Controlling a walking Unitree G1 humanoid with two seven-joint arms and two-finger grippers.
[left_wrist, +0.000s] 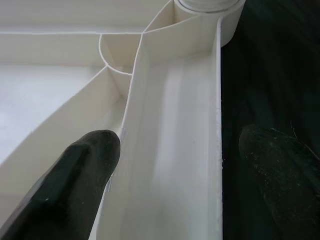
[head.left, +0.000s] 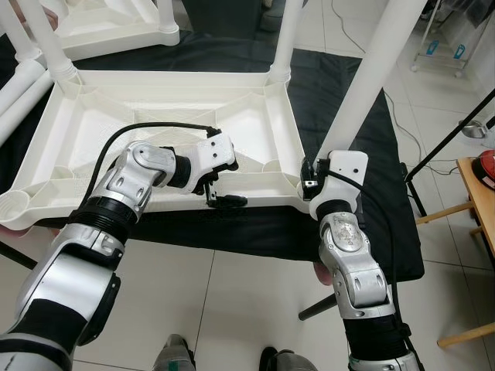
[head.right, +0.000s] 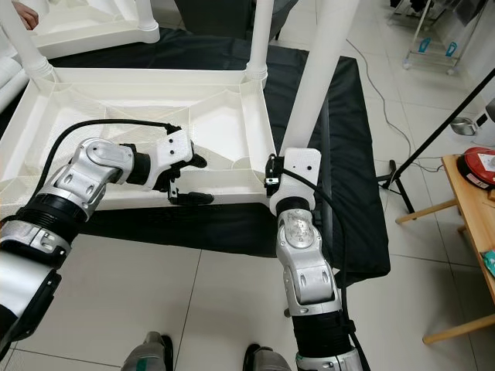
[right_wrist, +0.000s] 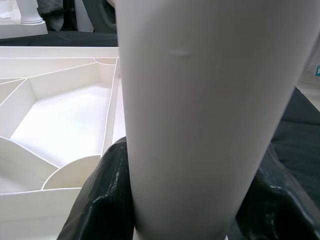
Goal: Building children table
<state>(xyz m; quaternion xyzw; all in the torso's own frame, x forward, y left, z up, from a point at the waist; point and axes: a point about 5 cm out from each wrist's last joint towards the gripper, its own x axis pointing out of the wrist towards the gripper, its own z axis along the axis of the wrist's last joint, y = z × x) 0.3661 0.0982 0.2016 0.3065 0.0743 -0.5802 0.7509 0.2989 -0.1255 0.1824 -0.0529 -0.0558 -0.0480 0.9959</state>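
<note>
Black mat (head.left: 363,193) covers a raised table on the pale tile floor across the upper and middle frame. On it lies the white plastic table top (head.left: 162,124), upside down, ribbed underside up, filling the upper left and centre of the head views. Smooth, glossy moulded plastic, thin ribs, round sockets at the corners.

My right gripper (right_wrist: 187,195) sits at the near right corner of the top, centre-right of frame, fingers pinching a white table leg (head.left: 371,69). The leg is a smooth round tube, its long axis running up and right from the corner socket, slightly tilted. Its foot is right at the socket; I judge it seated or nearly so, but can't tell which.

My left gripper (head.left: 220,189) is centre frame, fingers spread and straddling the near rim wall, one beyond the channel's inner rib, one outside over the mat, not yet clamped.

Two more legs already stand at the far corners. Wooden stand (head.left: 476,209) at the right edge.
</note>
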